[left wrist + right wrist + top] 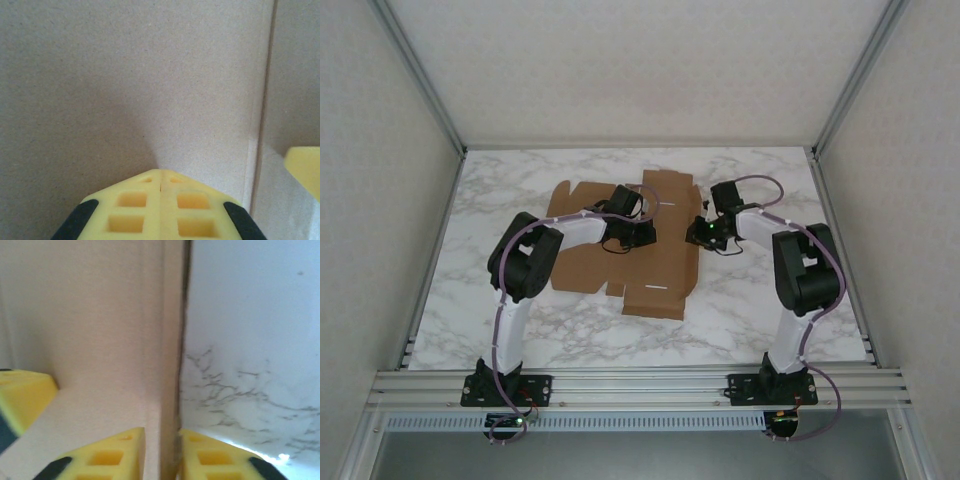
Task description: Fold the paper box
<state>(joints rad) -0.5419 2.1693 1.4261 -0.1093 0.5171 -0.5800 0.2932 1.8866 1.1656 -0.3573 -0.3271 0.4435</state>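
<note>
With the box (660, 275) flat at desk (750, 310) centre, left jaws shut and pressing its panel, right jaws closing on its 3 o'clock edge, I risk the flap slipping free if their grip ends up shallow.

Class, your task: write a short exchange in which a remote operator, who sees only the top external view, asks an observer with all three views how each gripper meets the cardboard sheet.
Operator: From above I can't judge the fingertips. Is the left gripper open on the paper box?
Observer: No. Its wrist view shows the two fingers pressed together, with the tip close against plain cardboard.
Operator: And the right gripper?
Observer: It is closing on the box's edge, one finger on each side, with the marble table just beyond that edge.
</note>
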